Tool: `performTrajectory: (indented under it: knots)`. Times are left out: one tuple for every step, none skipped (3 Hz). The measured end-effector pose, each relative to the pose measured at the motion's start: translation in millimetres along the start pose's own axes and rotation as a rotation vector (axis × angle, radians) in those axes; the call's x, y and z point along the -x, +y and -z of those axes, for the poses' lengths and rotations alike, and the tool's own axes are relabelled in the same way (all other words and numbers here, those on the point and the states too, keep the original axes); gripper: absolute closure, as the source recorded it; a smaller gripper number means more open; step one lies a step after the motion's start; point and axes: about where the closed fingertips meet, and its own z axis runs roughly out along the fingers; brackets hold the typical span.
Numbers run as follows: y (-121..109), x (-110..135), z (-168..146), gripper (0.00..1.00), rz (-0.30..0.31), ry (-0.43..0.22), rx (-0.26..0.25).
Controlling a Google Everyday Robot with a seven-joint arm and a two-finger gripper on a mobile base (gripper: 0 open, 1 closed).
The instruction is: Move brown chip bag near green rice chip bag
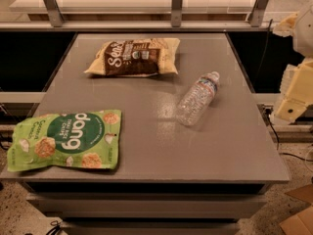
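A grey table (161,146) fills most of the view, its top smooth and faintly shiny; beyond its far edge a metal railing (176,4) runs before a pale counter; speckled floor (303,175) shows at the near right. The green rice chip bag (66,140) lies flat on the near left corner; the brown chip bag (134,57) lies far centre, well apart from it; a clear water bottle (197,98) lies on its side right of centre; the gripper (295,99) hangs beyond the table's right edge, and it is open.
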Motion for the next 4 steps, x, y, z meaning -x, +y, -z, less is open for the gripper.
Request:
performTrajectory:
  knots:
    - [0.0,0.0,0.1,0.00,0.000,0.000,0.000]
    - [1.3,11.8,-3.0,0.00,0.036,-0.038,-0.004]
    - [-6.9,44.2,-14.9,0.00,0.135,-0.075,0.000]
    - [-23.1,88.6,-32.3,0.00,0.253,-0.107,0.014]
